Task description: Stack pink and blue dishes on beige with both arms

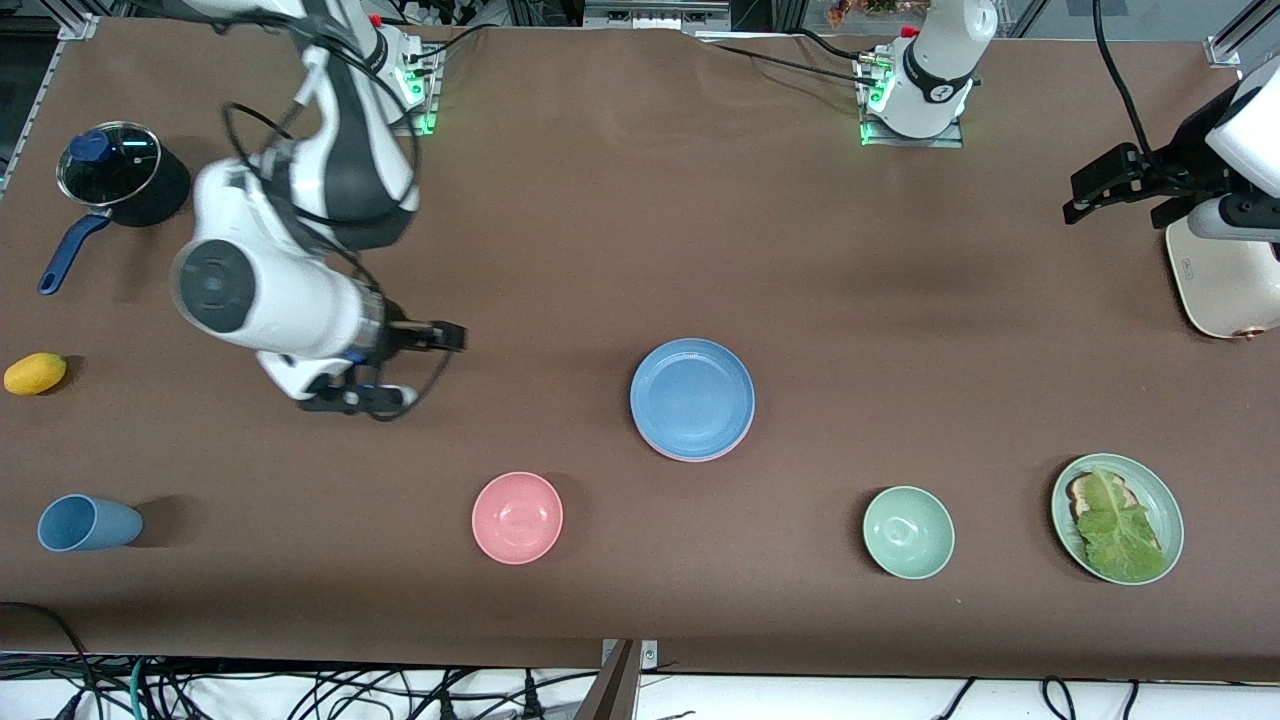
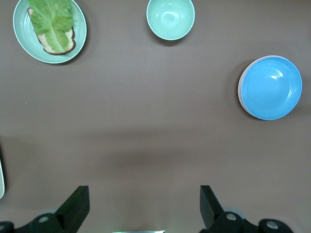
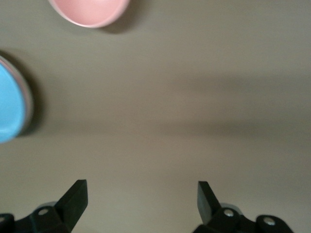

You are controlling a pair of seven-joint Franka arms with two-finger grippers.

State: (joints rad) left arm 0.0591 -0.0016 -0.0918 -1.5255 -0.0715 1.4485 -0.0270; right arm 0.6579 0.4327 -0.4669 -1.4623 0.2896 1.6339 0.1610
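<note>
A robotics lab: brown-covered table, aluminium frame rails, bolted arm bases, and loose cables along the near edge.

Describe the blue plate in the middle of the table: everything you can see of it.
The blue plate is round, shallow and glossy light blue, with a raised rim and nothing in it. It lies flat on top of a stack near the table's middle. A thin pink edge of a plate under it shows along one side; no beige plate can be made out beneath. It lies farther from the front camera than the pink bowl and green bowl. Neither gripper touches it.
</note>
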